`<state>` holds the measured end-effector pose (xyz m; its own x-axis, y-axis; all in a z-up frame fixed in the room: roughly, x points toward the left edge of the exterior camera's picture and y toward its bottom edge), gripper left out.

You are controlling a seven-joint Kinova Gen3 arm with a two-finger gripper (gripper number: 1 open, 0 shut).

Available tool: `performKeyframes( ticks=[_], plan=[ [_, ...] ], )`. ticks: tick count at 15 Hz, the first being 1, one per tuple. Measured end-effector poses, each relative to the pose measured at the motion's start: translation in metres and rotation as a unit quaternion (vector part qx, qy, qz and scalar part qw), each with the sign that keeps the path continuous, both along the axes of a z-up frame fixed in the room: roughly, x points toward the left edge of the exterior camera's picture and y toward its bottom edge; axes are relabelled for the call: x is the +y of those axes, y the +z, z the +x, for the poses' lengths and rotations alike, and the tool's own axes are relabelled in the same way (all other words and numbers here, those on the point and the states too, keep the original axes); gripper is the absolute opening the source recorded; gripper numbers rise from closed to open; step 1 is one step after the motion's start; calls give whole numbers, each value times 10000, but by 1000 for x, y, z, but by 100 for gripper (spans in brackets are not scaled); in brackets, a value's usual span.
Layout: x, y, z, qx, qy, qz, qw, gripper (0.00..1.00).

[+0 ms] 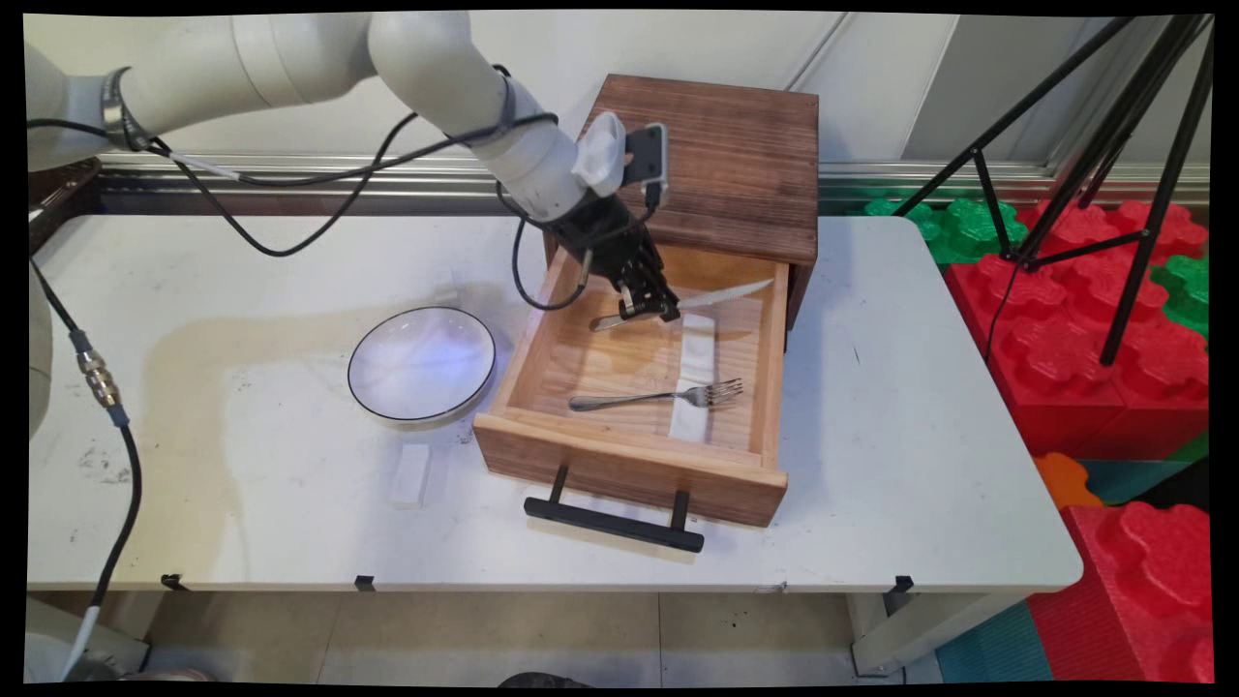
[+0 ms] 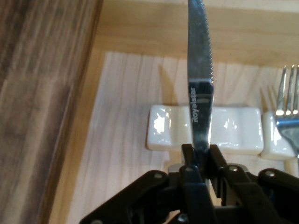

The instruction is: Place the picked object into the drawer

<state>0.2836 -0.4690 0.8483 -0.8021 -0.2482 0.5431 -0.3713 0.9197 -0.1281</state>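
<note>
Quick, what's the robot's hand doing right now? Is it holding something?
Gripper: closed on the knife, pinching it between both fingers over the open wooden drawer.

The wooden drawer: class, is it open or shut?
Open. The drawer is pulled out from its cabinet, showing a fork inside, with the gripper holding a knife above it.

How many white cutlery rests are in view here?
3. Two lie end to end in the open drawer: one beneath the knife the gripper holds, one under the fork. The third sits on the table, near the plate.
</note>
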Motion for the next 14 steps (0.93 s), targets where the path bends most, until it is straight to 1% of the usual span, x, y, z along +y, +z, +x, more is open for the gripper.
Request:
performKeyframes(
  ticks=[5, 11, 12, 14],
  plan=[
    [-4, -22, 0, -127, 20, 100, 9999, 0],
    [-9, -35, 1, -195, 61, 160, 9997, 0],
    [-10, -37, 1, -199, 63, 174, 9996, 100],
    [-10, -40, 1, -201, 64, 198, 9996, 100]
  ],
)
